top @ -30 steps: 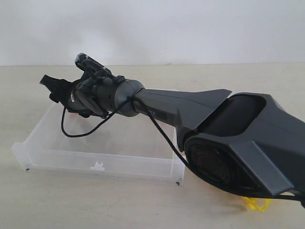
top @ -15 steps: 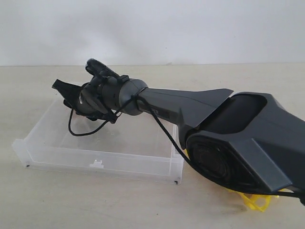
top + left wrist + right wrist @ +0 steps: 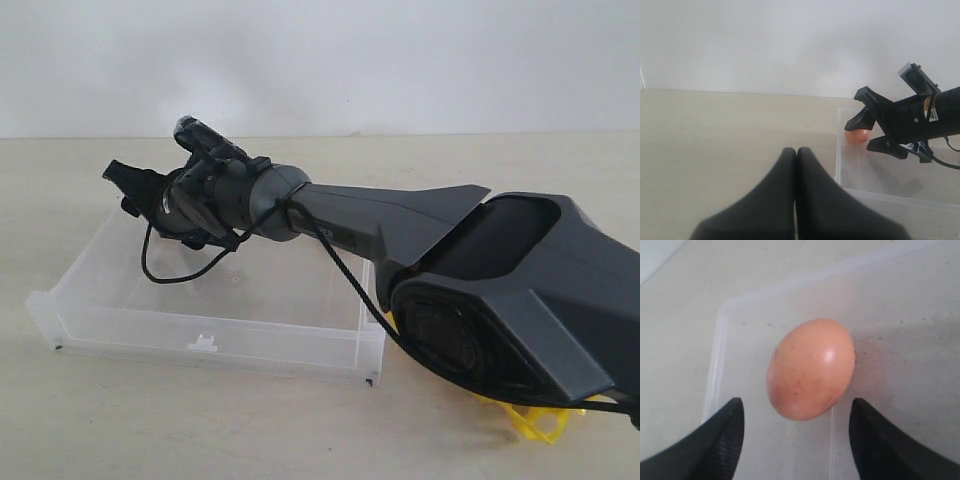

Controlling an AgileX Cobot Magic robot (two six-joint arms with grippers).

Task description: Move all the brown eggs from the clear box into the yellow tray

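- Compared with half a second ago, the right gripper (image 3: 118, 178) has shifted a little to the left over the far left corner of the clear box (image 3: 215, 330); a second ago it reached farther left than it does now
- Its wrist and the looping black cable (image 3: 165, 275) have turned slightly with it, while the box and the yellow tray (image 3: 540, 425) lie where they did
- The right gripper's jaws stand wide, one finger on each side of a brown egg (image 3: 810, 367), with a gap on both sides, so it grips nothing
- That egg lies on the box floor, close into the far left corner
- The left gripper (image 3: 796, 155) has its fingers pressed together with nothing between them, above the bare table (image 3: 715, 130) to the left of the box
- In the exterior view the right gripper's body covers the egg entirely
- Only a corner of the yellow tray shows, at the near right under the right arm (image 3: 480, 290); its cups are hidden, so I cannot tell what it holds
- The left gripper's near part is blurred in its own view
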